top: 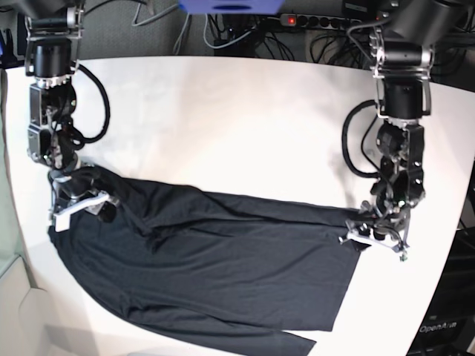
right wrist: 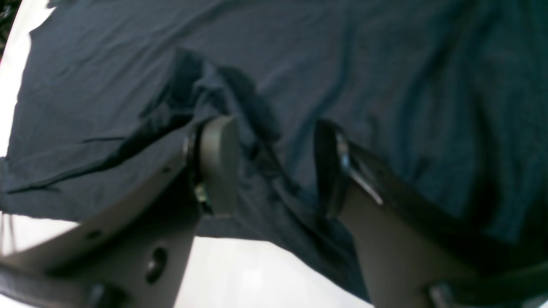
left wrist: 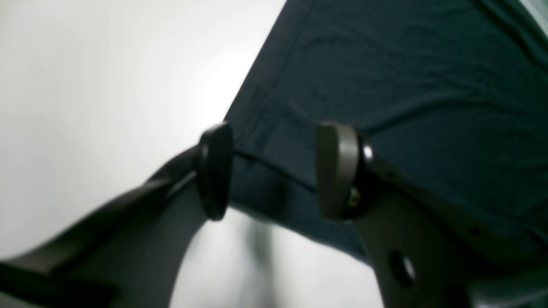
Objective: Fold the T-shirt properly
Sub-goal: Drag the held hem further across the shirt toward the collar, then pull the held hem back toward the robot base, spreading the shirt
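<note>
Both grippers stand with jaws apart and grasp nothing: the left gripper (left wrist: 274, 171) straddles a hemmed corner of the shirt (top: 215, 259), the right gripper (right wrist: 274, 167) sits over a bunched ridge at the opposite end, and the shirt lies spread across the middle of the white table (top: 237, 126), rumpled under the right arm. To my eye the next grab wants both pinches taken right at the edges and that ridge pulled flat before any fold goes over. No print on the shirt; the only lettering, on a dark box (top: 445, 326) at the base view's lower corner, is too small to read.
</note>
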